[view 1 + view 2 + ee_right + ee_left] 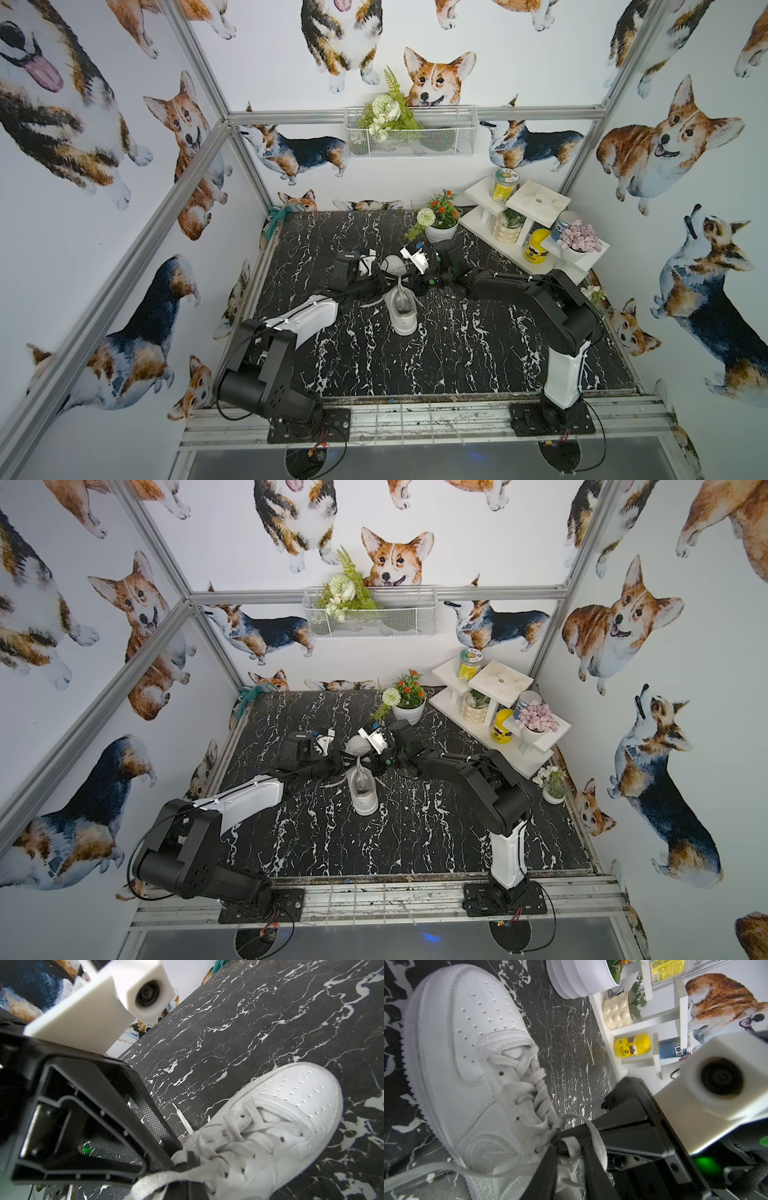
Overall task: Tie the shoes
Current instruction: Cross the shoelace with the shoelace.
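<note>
You have the white sneaker (402, 318) standing on its sole near the middle of the black marble bench (457, 357), toe toward the back wall and the white flower pot (441, 232), with both arms meeting low over its lacing. Your right pincer (190, 1164) is clenched on the laces (158, 1178) near the top eyelets, with a loose strand draped across it. Your left pincer (570, 1148) sits just beside it with a strand between its fingers (548, 1167), but you cannot tell whether it bites or merely straddles.
</note>
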You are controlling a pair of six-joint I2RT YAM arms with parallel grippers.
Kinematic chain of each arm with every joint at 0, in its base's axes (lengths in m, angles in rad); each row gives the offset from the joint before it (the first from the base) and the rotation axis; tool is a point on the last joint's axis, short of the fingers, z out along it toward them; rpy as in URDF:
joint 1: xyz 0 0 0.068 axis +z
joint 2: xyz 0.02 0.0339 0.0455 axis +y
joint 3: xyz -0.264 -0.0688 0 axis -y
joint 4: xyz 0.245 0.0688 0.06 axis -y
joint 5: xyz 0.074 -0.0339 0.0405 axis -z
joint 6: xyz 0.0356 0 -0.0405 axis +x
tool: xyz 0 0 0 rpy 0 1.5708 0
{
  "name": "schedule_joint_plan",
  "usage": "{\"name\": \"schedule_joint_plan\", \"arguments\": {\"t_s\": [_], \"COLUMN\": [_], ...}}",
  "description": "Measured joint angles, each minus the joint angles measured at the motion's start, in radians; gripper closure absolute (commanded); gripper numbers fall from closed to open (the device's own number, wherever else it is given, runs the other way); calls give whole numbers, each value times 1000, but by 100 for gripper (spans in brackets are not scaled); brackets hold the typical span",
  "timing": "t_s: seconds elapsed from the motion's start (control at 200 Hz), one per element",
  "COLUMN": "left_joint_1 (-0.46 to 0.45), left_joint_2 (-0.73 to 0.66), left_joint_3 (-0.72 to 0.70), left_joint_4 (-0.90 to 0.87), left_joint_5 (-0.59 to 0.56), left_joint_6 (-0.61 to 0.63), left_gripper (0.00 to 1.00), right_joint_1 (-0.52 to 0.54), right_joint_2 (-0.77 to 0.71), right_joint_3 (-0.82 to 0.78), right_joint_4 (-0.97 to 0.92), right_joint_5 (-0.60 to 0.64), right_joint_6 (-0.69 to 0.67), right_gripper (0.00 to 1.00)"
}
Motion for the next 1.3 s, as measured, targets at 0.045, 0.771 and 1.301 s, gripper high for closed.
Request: {"name": "schedule_joint_plan", "arguments": {"t_s": [0.045, 0.771, 1.301], "left_joint_1": [0, -10, -12], "left_joint_2": [-4, 13, -32], "left_joint_3": [0, -3, 1], "left_joint_4": [-2, 34, -2], "left_joint_5": [-1, 4, 3], "left_joint_6": [-1, -3, 27], "left_gripper": [71, 93, 100], "right_joint_1": [0, 1, 5], "right_joint_2": [0, 2, -41], "right_joint_3": [0, 7, -4], "right_joint_4": [0, -16, -31], "right_joint_5": [0, 27, 54], "right_joint_6": [0, -1, -35], "right_gripper": [100, 100, 82]}}
